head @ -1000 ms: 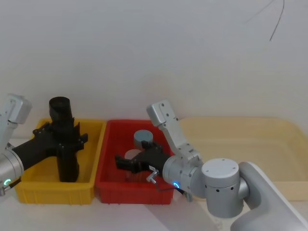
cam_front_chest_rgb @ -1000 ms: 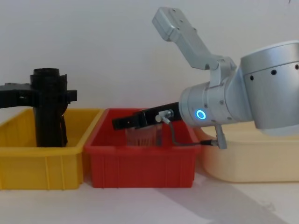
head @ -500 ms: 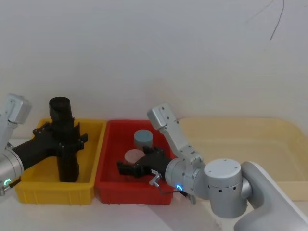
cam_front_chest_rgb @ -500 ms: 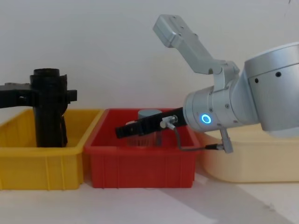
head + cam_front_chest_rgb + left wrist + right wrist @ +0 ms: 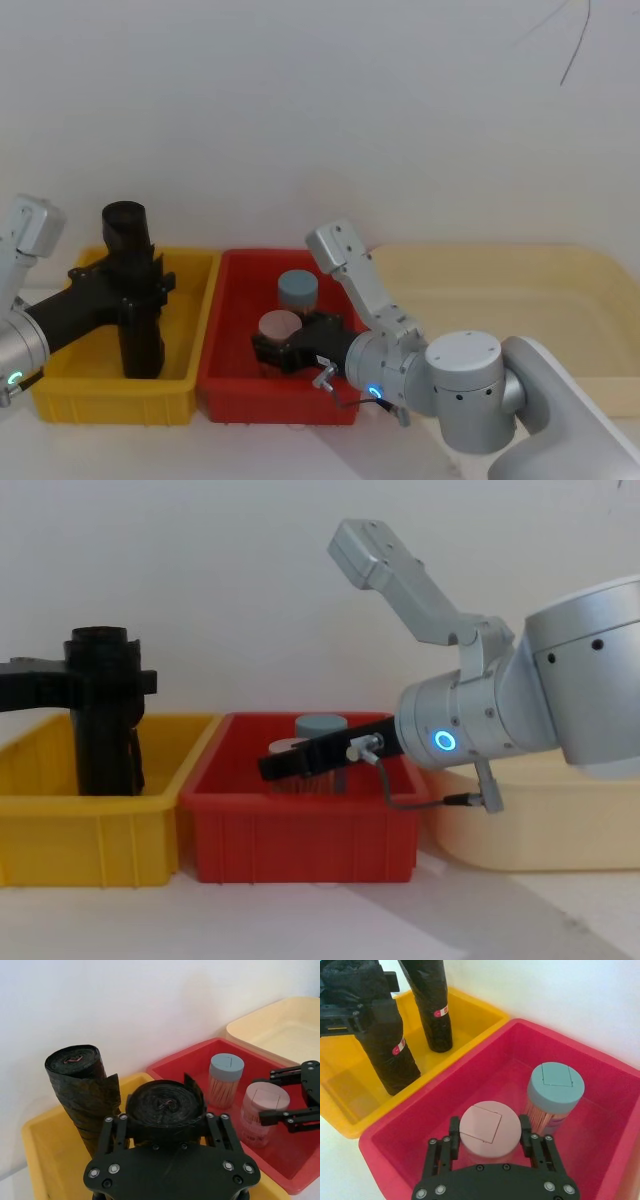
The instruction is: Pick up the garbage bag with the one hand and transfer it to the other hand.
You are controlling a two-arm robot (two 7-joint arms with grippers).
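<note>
Gripping the garbage bag, left claw sits above bin rim; right claw gapes.

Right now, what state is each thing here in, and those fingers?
garbage bag: upright in yellow bin, gripped
second black roll: upright beside it, free
left gripper: fingers shut on garbage bag
right gripper: fingers open, either side of pink-lidded jar
pink-lidded jar: upright, lid on
blue-lidded jar: upright, lid on

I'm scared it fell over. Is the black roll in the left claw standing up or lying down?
Standing up. The garbage bag stands on end in the yellow bin, the left gripper shut around it.
</note>
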